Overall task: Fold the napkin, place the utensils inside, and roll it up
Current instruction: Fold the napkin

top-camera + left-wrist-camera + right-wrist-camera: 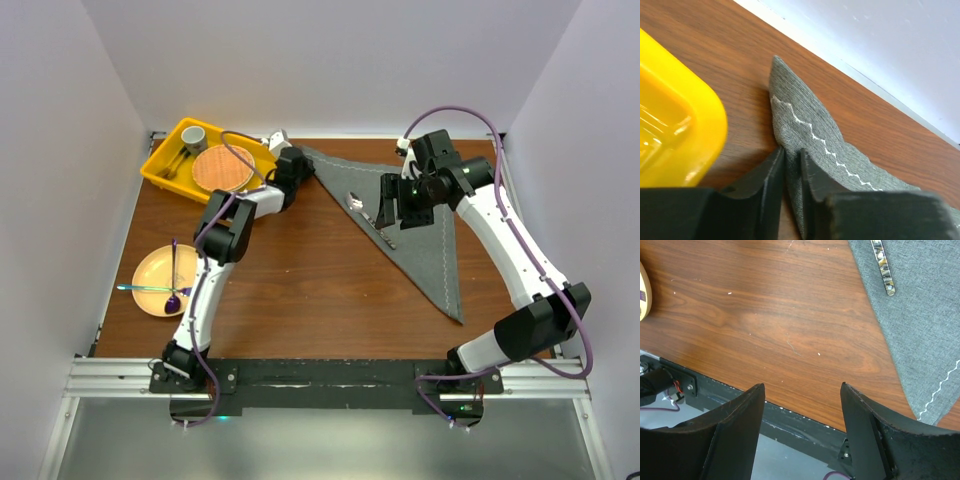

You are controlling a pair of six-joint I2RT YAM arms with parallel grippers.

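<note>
The left gripper [791, 162] is nearly closed. Its two fingers stand on either side of the napkin [812, 125], at the edge of its pointed corner, with only a narrow slit between them and cloth in that slit. Whether the pads already press the cloth cannot be told. A white zigzag stitch runs along the hem just past the fingertips. At 9 o'clock from this corner, just beside it, is the rounded corner of the yellow tray [700, 115].

The right gripper [802, 390] is partly open and holds nothing. It hangs above the table [765, 315], and bare wood shows between its fingers. At 1 o'clock in its wrist view lies the napkin's slanting edge, with the patterned handle end of a spoon [883, 267] resting on the cloth.

From above, the napkin lies as a triangle over the table's far right part. One point is at 11 o'clock by the tray, one is at 1 o'clock near the back wall, and one reaches toward 5 o'clock. The spoon lies on the cloth near its long edge, under the right gripper.

The tray, at 10 o'clock, holds a cup [193, 135] and a round brown disc [223, 168]. At 8 o'clock a yellow plate [148, 268] carries crossed utensils [173, 275].
</note>
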